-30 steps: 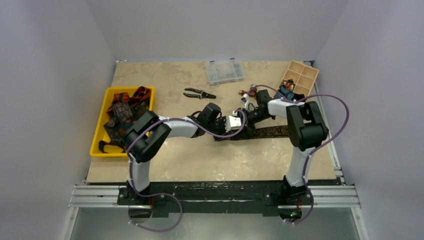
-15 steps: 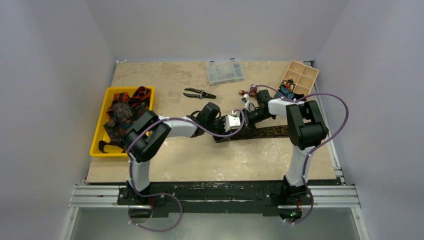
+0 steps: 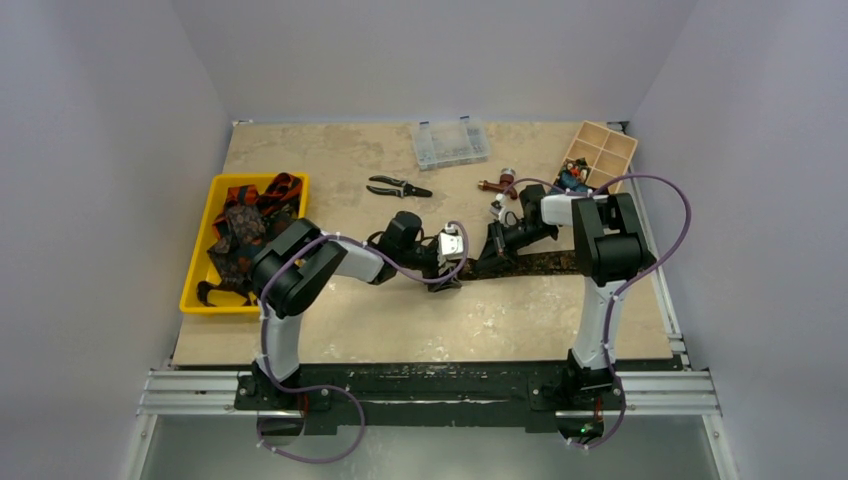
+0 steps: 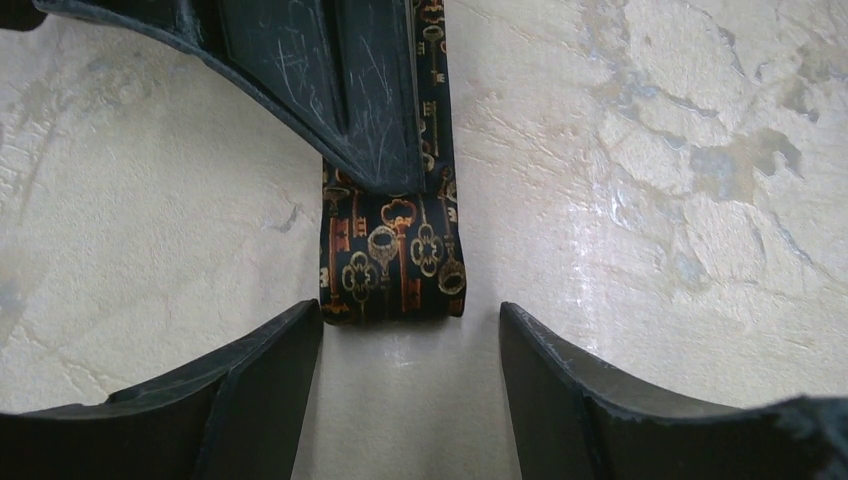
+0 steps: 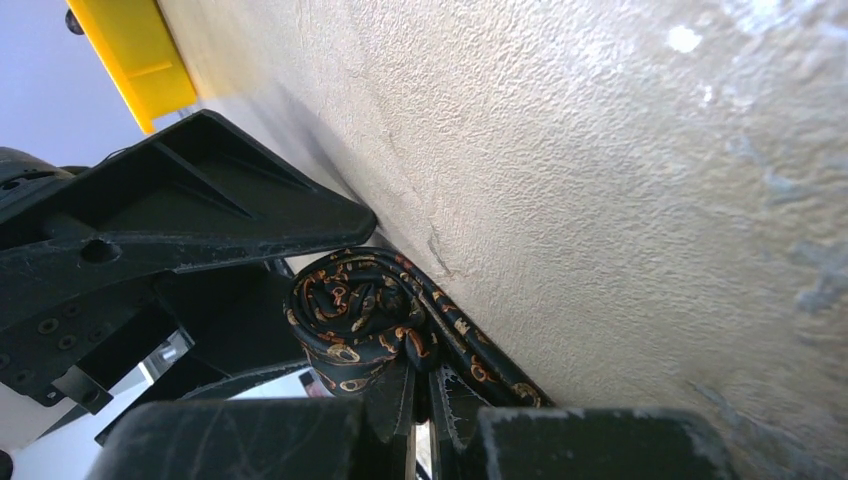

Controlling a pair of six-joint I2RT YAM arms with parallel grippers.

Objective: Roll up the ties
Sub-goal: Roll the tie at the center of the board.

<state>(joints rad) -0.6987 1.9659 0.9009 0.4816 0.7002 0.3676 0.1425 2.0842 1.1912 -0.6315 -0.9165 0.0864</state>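
Here, a long, narrow black necktie (image 4: pixel 390 262) patterned with gold and orange keys lies flat across the middle of the beige, stone-look desk (image 3: pixel 400 325), its loose length trailing toward the right arm's side. The near end is wound into a small coil. The right tool (image 5: pixel 420 385) is closed tight with its tips at the edge of that coil, apparently pinching the cloth. The left tool (image 4: pixel 408 335) faces it from the other side, jaws parted wider than the necktie, one on each flank of the coil and gripping nothing. More patterned ties (image 3: pixel 245 225) wait heaped in a yellow plastic tray (image 3: pixel 195 300) at the left edge of the desk.

The risks lie in how tightly the two tools crowd together. If the left one closes or advances carelessly, it could strike the right one's fingers rather than the cloth. A loosened pinch would probably let the springy coil unwind. A pull off the necktie's line could skew the roll into a cone.
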